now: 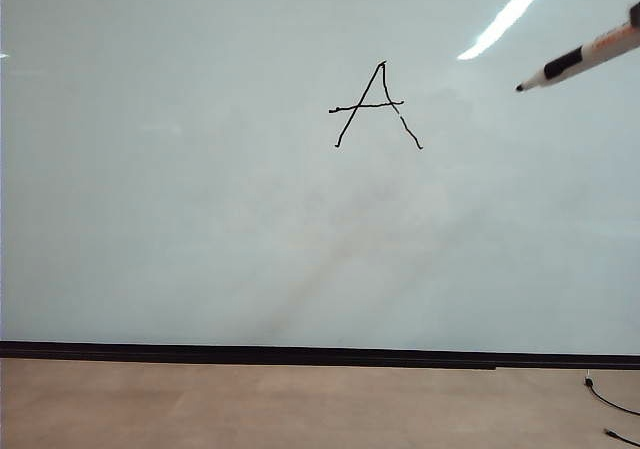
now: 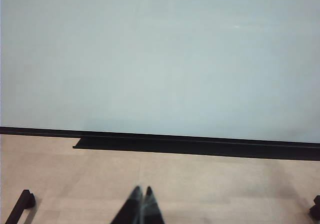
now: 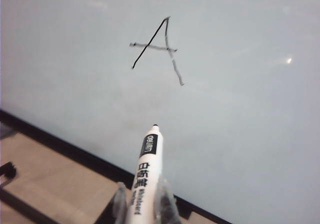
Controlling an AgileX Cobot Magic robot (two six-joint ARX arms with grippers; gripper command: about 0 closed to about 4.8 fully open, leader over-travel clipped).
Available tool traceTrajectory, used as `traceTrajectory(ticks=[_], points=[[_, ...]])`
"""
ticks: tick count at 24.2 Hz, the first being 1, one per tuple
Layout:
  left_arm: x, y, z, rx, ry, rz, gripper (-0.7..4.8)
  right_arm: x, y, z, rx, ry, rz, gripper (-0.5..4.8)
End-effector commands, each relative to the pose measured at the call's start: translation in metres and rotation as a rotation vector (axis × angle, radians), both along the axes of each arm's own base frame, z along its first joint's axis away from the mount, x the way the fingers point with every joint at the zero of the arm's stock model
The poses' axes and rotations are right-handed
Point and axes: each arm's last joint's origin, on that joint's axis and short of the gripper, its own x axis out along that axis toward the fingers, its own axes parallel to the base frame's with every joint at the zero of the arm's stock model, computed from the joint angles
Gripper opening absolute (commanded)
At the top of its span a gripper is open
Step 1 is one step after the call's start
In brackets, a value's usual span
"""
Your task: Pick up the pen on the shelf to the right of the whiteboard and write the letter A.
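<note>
Nearest to me, the right tool (image 3: 142, 204) is clamped on the pen (image 3: 146, 171), tip lifted off the whiteboard (image 1: 200, 219) near its upper right. I judge the letter A (image 1: 375, 107) finished; next comes returning the pen. Left tool (image 2: 141, 204) is closed, empty, low over the floor.

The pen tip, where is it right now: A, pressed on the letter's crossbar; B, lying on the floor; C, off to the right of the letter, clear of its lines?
C: the pen, held in the right claw, points toward the letter A from its right.
</note>
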Motion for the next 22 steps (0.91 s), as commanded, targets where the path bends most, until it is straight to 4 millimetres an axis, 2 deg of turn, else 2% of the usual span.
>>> traceTrajectory(ticks=[1, 4, 7, 14, 22], points=[[0.0, 0.0, 0.001, 0.004, -0.004, -0.004, -0.05, -0.001, 0.0, 0.0, -0.003, -0.005, 0.016, -0.05], [0.0, 0.0, 0.001, 0.004, -0.002, -0.002, -0.05, 0.001, 0.002, -0.01, -0.017, 0.007, 0.018, -0.05], [0.0, 0.0, 0.001, 0.004, -0.001, -0.003, -0.04, 0.004, 0.008, -0.028, 0.032, -0.007, 0.055, -0.05], [0.0, 0.0, 0.001, 0.004, -0.001, -0.002, -0.04, 0.006, 0.008, -0.035, -0.006, 0.03, 0.058, -0.05], [0.0, 0.0, 0.001, 0.004, -0.001, -0.002, -0.04, 0.026, -0.02, -0.036, -0.013, 0.037, -0.127, -0.05]])
